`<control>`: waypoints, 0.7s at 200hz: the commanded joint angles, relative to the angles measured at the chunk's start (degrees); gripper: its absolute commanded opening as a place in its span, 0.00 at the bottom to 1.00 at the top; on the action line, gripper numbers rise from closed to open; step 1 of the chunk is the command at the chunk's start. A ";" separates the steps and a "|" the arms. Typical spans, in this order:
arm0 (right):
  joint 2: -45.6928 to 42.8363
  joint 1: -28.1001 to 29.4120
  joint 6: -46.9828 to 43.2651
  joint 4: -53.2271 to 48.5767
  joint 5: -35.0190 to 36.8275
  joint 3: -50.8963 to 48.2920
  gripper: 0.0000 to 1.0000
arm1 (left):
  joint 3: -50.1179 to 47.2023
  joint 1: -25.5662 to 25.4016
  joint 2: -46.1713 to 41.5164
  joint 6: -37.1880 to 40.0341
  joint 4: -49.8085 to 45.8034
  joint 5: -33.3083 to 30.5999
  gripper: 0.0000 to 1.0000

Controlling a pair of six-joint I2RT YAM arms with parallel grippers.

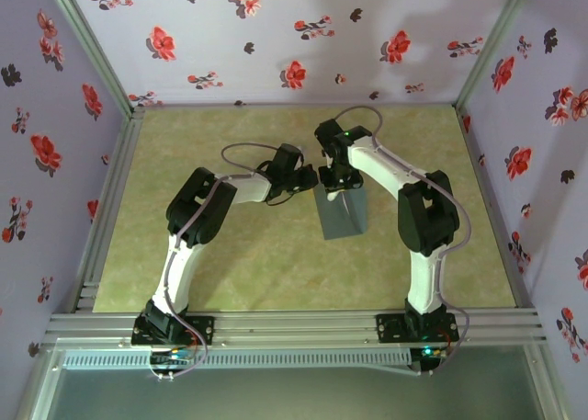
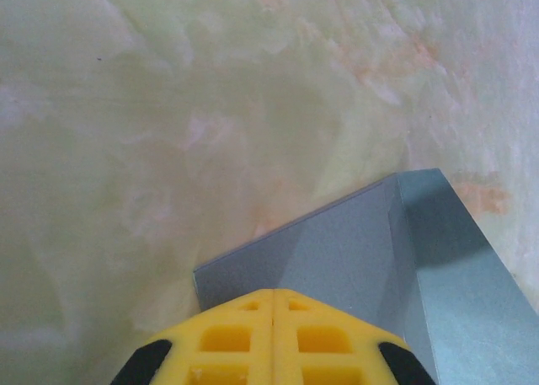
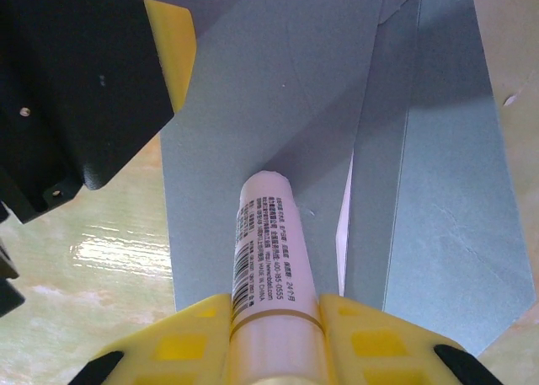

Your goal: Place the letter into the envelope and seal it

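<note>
Two right fingers pinch stick, seemingly touching envelope.

Table has a pale green marbled top, with a metal rail along the near edge. One grey envelope lies flat on it near the middle, slightly right, turned a little askew.

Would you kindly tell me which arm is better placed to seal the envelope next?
The right arm: the right gripper holds the white stick, tip on the envelope, whereas the left gripper is shut, empty, over the envelope's corner.
</note>
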 commanded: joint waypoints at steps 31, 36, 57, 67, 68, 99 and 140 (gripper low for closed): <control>-5.39 0.17 0.37 -3.52 -0.61 -3.88 0.00 | -1.28 -1.23 3.39 -1.12 -1.82 1.56 0.00; -6.06 0.17 0.42 -3.77 -0.60 -4.02 0.00 | -1.32 -1.29 3.42 -1.17 -1.81 1.50 0.00; -7.95 0.24 0.64 -4.93 -0.10 -4.77 0.00 | -1.71 -1.23 3.33 -1.30 -1.55 1.48 0.00; -8.86 0.25 0.76 -4.90 0.10 -5.60 0.00 | -1.93 -1.23 3.26 -1.46 -1.30 1.55 0.00; -8.95 0.25 0.77 -4.90 0.10 -5.66 0.00 | -1.95 -1.23 3.24 -1.46 -1.25 1.55 0.00; -10.17 0.64 1.43 -4.81 -0.49 -8.07 0.00 | -2.41 -1.23 3.04 -1.87 -0.93 1.44 0.00; -10.54 1.49 2.72 -3.46 0.00 -11.98 0.00 | -3.02 -1.24 2.70 -1.98 -0.41 1.38 0.00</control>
